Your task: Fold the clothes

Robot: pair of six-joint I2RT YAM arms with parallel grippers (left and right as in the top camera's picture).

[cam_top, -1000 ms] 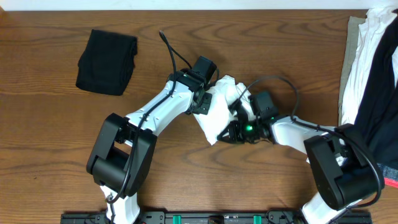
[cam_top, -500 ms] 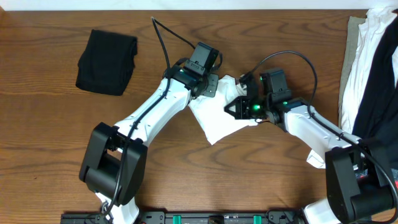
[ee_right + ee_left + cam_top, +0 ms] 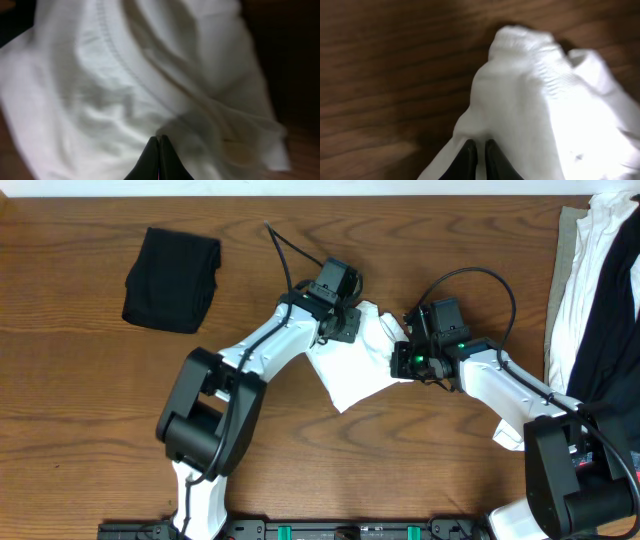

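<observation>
A wooden table (image 3: pixel 90 400) seen from above, with two white robot arms reaching in from the near edge to its middle. A crumpled white shirt (image 3: pixel 352 370) lies between them at the table's centre, bunched and partly lifted at its far edge.

The left gripper (image 3: pixel 352 330) is on the shirt's far left part. Its wrist camera shows its two dark fingertips (image 3: pixel 468 159) nearly together, pinching a fold of white cloth, with a ribbed edge of the shirt just beyond.

The right gripper (image 3: pixel 398 356) is on the shirt's right side. Its fingertips are pressed tight together on a fold of the cloth, near a stitched hem.

A folded black garment (image 3: pixel 170 280) lies at the far left, well apart from the shirt. A pile (image 3: pixel 590 270) of white and dark clothes sits at the right edge.
</observation>
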